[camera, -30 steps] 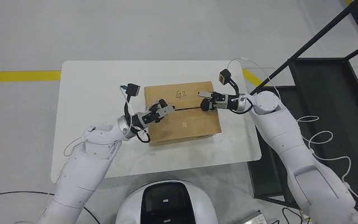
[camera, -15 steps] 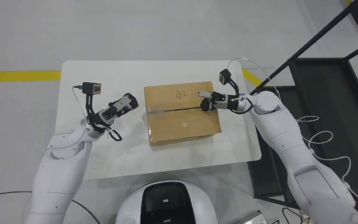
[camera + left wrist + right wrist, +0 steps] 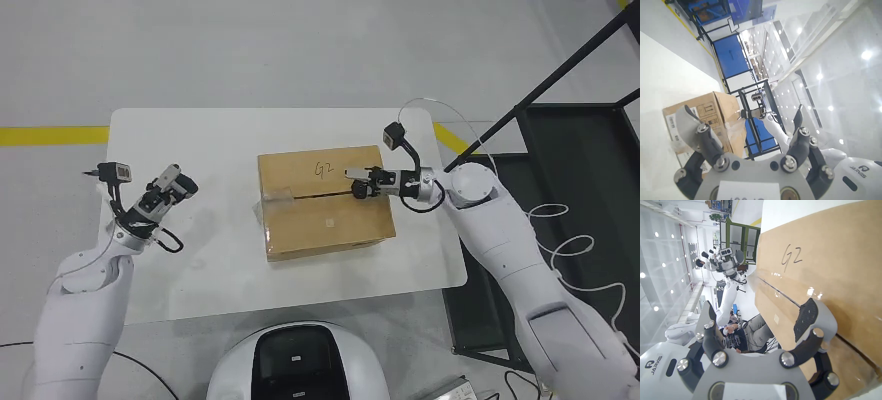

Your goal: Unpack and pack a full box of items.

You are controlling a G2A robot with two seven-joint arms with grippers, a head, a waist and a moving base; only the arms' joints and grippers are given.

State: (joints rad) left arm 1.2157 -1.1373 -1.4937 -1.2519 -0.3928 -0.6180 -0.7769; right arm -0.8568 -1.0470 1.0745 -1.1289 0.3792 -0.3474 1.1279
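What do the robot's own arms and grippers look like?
The left arm and right arm have smooth white shells with dark wrists. The left gripper and right gripper each have a grey metal base, black links and white fingers with ribbed black pads. A thin white cable loops beside the right arm.

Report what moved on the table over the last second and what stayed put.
The left gripper drew back from the top of the box, out toward the left side of the table. It is now off the box with its fingers open and empty. The right gripper stayed at the right end of the box's taped seam, open, shifting only slightly. The box kept its place and is still closed.
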